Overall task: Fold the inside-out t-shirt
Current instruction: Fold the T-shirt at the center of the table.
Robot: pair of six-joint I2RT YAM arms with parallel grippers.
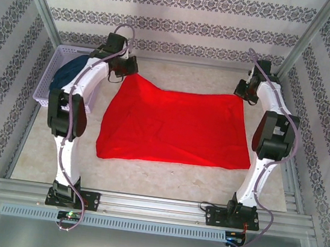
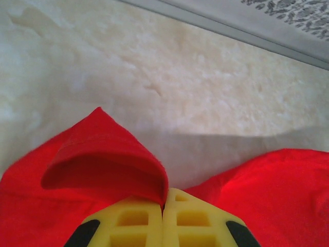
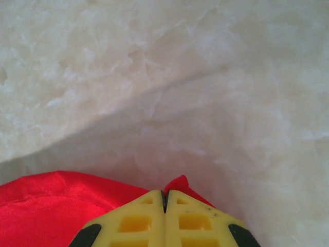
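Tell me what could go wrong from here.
The right gripper pinches only a small tip of the shirt; it could slip out when pulled. The left gripper holds a bunched fold, so the fold may come out skewed. The left arm stands close to the basket and might knock it.

The right gripper held its yellow fingers pressed together on an edge of the red t-shirt, a small fabric tip poking past them, above the pale marbled table.
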